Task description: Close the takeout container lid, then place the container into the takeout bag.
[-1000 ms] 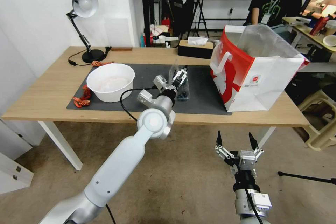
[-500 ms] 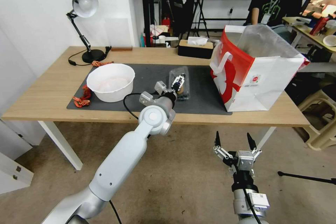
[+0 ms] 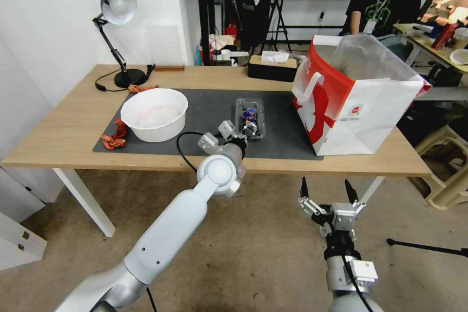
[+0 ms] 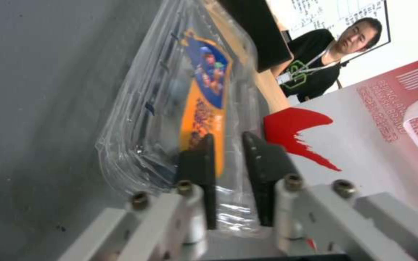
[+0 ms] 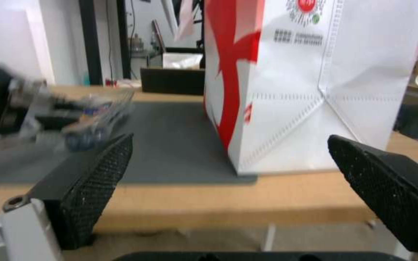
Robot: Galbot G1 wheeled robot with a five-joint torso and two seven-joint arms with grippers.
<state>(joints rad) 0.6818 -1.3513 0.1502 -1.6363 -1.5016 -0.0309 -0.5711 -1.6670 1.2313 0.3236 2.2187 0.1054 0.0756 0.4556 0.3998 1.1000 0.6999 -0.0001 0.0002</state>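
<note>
The takeout container (image 3: 249, 116) lies flat on the dark mat, its clear lid (image 4: 189, 94) folded down over the dark berries and bearing a blue and orange sticker. My left gripper (image 3: 247, 130) is at the container's near edge. In the left wrist view its fingers (image 4: 197, 170) stand almost together, still closing over the lid's clear rim. The red-and-white takeout bag (image 3: 360, 102) stands open to the right of the container, also seen as the bag (image 5: 310, 72). My right gripper (image 3: 327, 194) hangs open below the table's front edge, nothing between its pads (image 5: 95, 174).
A big white bowl (image 3: 154, 113) sits on the mat (image 3: 204, 102) at the left, with orange scraps (image 3: 114, 137) beside it. A desk lamp (image 3: 117, 9) and a dark tissue box (image 3: 272, 67) stand at the back of the table.
The lid stood upright in my left gripper, then swung down and now lies flat on the container. The left gripper moved down. The right arm barely moved.
</note>
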